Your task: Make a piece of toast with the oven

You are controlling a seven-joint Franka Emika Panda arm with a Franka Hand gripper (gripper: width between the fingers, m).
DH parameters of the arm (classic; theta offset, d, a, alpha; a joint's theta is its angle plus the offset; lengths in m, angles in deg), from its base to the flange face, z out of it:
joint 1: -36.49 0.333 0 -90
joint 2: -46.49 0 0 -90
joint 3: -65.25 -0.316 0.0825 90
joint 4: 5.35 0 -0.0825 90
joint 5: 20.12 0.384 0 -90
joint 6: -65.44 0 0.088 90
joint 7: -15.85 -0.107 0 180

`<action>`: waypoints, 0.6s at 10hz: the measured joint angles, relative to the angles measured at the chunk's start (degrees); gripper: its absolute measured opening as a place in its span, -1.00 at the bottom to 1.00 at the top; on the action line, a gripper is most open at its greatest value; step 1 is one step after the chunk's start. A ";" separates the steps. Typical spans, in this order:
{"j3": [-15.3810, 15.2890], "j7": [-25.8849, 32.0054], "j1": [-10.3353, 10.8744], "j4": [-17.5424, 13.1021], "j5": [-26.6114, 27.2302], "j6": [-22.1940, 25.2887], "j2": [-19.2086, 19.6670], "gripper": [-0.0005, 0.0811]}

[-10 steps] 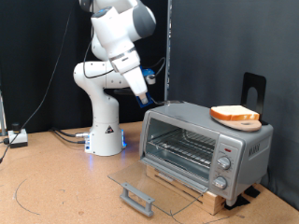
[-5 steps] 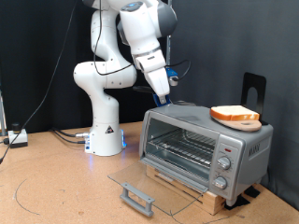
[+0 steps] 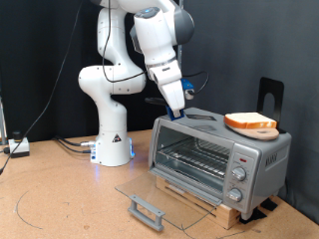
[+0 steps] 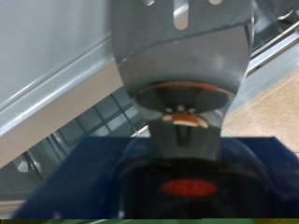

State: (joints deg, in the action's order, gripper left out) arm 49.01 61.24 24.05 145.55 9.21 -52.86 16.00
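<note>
A white Franka Panda arm (image 3: pixel 135 55) reaches down over a boxy silver-grey countertop toaster oven (image 3: pixel 217 149), its gripper (image 3: pixel 186 113) hanging just above the top of the oven near the end at the exterior view's left. The blue-tipped fingers are closed on a metal spatula: the exterior view shows them too small, but the wrist view is filled by the slotted grey blade of the spatula with the oven's edge and wire rack (image 4: pixel 89 126) behind it. The spatula shows between the fingers. The oven's glass door (image 3: pixel 159 199) lies folded fully down, flat toward the exterior view's bottom, with its grey handle (image 3: pixel 146 211) at the near edge, and the wire rack inside sits bare. The flat slice of bread with a pale face and golden-brown crust (image 3: pixel 249 120) rests on a round tan wooden plate (image 3: pixel 251 129) on top of the oven, toward the exterior view's right and apart from the gripper. 2 round knobs (image 3: pixel 238 181) show on the oven's right panel. The oven stands on a wooden slatted base (image 3: pixel 204 202) on a brown tabletop (image 3: pixel 60 199).
</note>
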 joint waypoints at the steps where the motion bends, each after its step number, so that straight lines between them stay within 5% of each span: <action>1: -0.50 -0.04 0.00 0.89 -0.03 -0.43 -0.08 -0.02; 6: -1.87 -0.41 0.77 2.93 4.28 -4.06 -0.01 -0.02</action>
State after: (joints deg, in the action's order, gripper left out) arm 47.14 60.83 24.82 148.48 13.49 -56.92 15.99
